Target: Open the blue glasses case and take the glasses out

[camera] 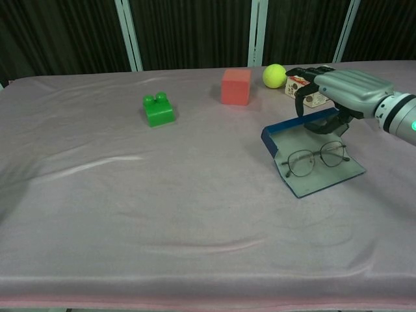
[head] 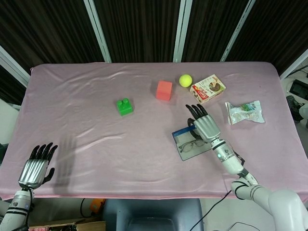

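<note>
On one case (camera: 316,179), one glasses (camera: 315,158).

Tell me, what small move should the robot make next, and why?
Probably lift and tilt the case further with the right hand so the thin wire-framed glasses slide out onto the table. The blue glasses case already lies open, the glasses rest loose on its flat lid, and the hand holds the case by its blue rim.
</note>
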Motion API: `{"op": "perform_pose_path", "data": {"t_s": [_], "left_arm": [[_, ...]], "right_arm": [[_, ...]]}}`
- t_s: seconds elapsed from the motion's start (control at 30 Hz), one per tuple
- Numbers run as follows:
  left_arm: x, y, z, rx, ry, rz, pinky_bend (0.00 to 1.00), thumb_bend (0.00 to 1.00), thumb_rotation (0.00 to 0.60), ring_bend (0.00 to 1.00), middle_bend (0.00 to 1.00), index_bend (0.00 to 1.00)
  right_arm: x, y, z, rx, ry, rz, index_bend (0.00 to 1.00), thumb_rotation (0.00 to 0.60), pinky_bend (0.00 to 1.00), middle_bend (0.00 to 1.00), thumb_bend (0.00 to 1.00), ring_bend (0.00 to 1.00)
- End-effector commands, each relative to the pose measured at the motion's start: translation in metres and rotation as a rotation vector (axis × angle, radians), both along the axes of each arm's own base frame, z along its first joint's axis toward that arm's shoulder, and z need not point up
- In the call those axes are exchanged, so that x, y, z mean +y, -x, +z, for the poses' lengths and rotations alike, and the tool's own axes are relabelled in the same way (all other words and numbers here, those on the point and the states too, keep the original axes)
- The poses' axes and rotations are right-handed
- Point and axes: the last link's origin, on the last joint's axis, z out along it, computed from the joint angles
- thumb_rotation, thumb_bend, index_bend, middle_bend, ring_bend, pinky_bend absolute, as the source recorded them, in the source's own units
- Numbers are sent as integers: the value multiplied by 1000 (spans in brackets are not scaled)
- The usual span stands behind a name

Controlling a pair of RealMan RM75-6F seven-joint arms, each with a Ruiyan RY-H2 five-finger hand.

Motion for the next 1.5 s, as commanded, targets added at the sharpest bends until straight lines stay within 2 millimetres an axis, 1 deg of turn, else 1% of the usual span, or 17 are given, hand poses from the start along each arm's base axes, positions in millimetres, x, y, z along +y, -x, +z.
{"op": "perform_pose_path", "data": {"t_s": [0.03,0.17,0.4,0.53,0.83,1.03,1.1,1.17,1.2,1.23,1.27,1.33,1.37,1.47,1.5], "left_arm": [[0,0,0,0,0,0,36,422,600,0,0,0],[0,0,-1,1,2,2,36,421,600,0,0,0],[0,0,-2,4,7,3,36,423,600,0,0,0],[0,0,-2,5,8,3,37,422,600,0,0,0],[0,0,-2,4,8,3,38,422,600,0,0,0],[0,0,-4,8,15,6,38,421,600,0,0,0],[0,0,-5,10,17,7,38,421,600,0,0,0],[0,1,-5,11,17,9,38,422,600,0,0,0],[1,1,-5,10,17,10,38,422,600,0,0,0],[1,1,-5,10,16,11,38,422,600,0,0,0],[1,1,-5,10,16,12,38,422,600,0,0,0],[1,1,-5,9,15,13,38,422,600,0,0,0],[1,1,-5,9,15,14,38,421,600,0,0,0],[1,1,-5,6,17,14,38,423,600,0,0,0],[1,1,-5,6,16,14,38,423,600,0,0,0]], "right_arm": [[-1,1,1,1,5,-1,690,600,0,128,513,81],[-5,2,4,13,27,-7,690,600,0,128,514,81],[-27,-1,16,32,118,-32,690,600,0,129,514,81],[-34,-2,19,17,161,-50,690,600,0,128,513,81],[-46,-1,24,79,253,-68,689,600,0,132,514,80],[-62,4,26,183,279,-129,682,600,0,136,513,85],[-66,8,23,208,268,-166,639,600,0,137,513,85],[-69,12,18,229,237,-213,508,600,0,129,514,78],[-71,15,16,243,218,-239,365,600,0,101,513,57],[-72,15,15,247,212,-248,248,600,0,73,513,36],[-72,15,15,247,209,-250,161,600,0,49,513,19],[-72,16,15,237,200,-257,87,600,0,31,509,7],[-72,18,15,231,191,-265,73,600,0,23,495,3],[-70,19,18,198,159,-269,50,600,0,0,366,0],[-69,19,20,189,153,-260,53,600,0,0,353,0]]}}
